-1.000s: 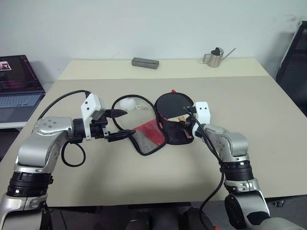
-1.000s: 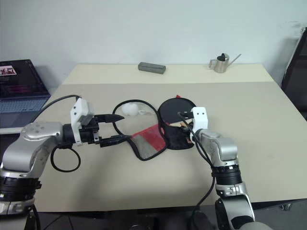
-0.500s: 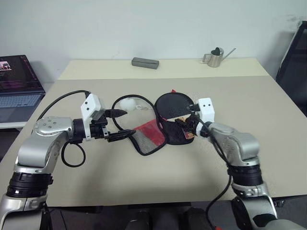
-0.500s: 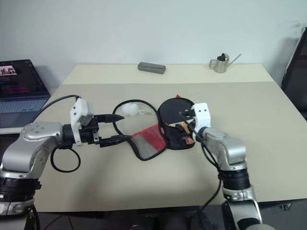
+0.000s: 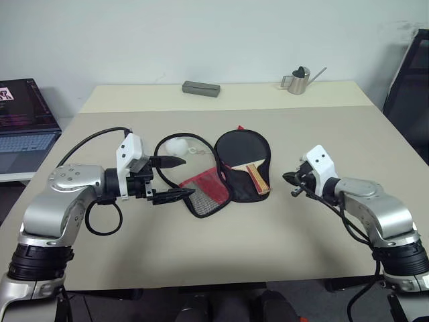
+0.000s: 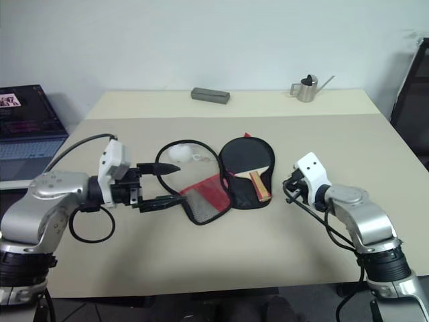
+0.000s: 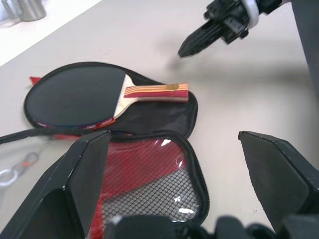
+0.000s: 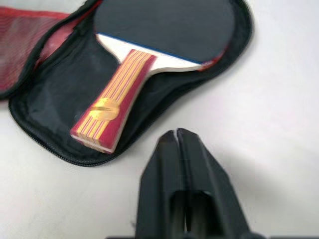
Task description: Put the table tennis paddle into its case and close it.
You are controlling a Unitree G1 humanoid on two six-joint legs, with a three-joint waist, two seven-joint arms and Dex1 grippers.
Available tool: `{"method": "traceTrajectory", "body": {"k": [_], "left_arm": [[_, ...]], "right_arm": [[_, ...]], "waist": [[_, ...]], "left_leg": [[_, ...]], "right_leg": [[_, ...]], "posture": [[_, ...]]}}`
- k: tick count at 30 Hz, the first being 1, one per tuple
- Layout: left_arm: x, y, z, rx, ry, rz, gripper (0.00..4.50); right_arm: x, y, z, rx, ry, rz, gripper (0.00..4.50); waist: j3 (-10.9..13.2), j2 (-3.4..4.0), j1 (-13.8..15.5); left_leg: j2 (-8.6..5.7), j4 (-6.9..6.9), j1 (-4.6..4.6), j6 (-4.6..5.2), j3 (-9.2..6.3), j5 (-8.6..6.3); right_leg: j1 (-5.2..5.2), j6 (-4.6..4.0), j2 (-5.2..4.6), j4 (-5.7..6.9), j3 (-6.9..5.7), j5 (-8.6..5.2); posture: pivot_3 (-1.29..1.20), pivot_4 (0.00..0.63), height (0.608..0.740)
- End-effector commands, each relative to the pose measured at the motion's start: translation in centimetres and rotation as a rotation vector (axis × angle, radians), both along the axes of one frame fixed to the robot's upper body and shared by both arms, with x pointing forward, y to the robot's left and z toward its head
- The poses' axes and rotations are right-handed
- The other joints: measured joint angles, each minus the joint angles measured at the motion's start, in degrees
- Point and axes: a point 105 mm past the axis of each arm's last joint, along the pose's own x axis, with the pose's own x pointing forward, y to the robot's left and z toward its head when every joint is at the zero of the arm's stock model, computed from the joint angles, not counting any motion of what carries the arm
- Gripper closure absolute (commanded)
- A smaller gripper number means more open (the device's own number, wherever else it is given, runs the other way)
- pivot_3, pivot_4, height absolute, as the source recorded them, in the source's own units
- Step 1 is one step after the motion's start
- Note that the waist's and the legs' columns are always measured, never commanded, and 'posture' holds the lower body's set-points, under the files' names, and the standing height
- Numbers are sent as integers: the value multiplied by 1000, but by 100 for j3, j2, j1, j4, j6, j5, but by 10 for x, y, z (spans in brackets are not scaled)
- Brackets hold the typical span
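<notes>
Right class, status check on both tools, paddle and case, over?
Left tool open beside mesh flap. Right tool shut, empty, clear of case. Paddle lying in open case, unzipped. Nothing blocking.

No legible text, brand, number or sign is found. A gold emblem on the table tennis paddle [image 8: 149, 59] handle, a red panel on the case [image 7: 149, 174] mesh and the laptop [image 5: 23, 117] screen are noted, none readable.
</notes>
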Motion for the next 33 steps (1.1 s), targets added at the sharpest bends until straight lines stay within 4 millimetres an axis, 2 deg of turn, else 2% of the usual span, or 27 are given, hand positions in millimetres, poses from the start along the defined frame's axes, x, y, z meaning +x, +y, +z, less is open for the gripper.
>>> {"method": "traceTrajectory", "body": {"k": [1, 5, 9, 20, 33], "left_arm": [[-4, -5, 12, 11, -44, -37, 0], [-4, -6, 12, 14, -43, -41, 0], [-4, -7, 11, 15, -42, -44, 0], [-5, -7, 11, 20, -44, -44, 0], [-7, -5, 8, 23, -37, -27, 0]], "right_arm": [[0, 10, 3, -20, -53, 52, 4465], [0, 19, -9, -54, -48, 97, 4465], [3, 19, -14, -79, -55, 100, 4465], [-1, 34, -9, -27, -60, 153, 4465], [-11, 53, -22, 0, -22, 204, 4465]], "waist": [[0, 0, 6], [0, 0, 15], [0, 0, 26], [0, 0, 30], [0, 0, 28]], "left_leg": [[-1, 1, 0, 0, 1, 0], [-2, 3, -1, 0, 0, 0], [-2, 3, 0, 0, -1, 0], [-2, 4, 0, -1, -2, 0], [-1, 3, 1, -1, -3, 0]], "right_leg": [[1, 0, -1, -1, 1, 0], [2, 0, -2, -4, -1, 0], [2, 0, -2, -4, 0, 0], [2, -1, -1, -4, 0, 1], [1, -1, -1, -2, 0, 1]], "posture": [[0, 150, 740], [0, 150, 740], [0, 150, 740], [0, 150, 740], [0, 150, 740]]}}
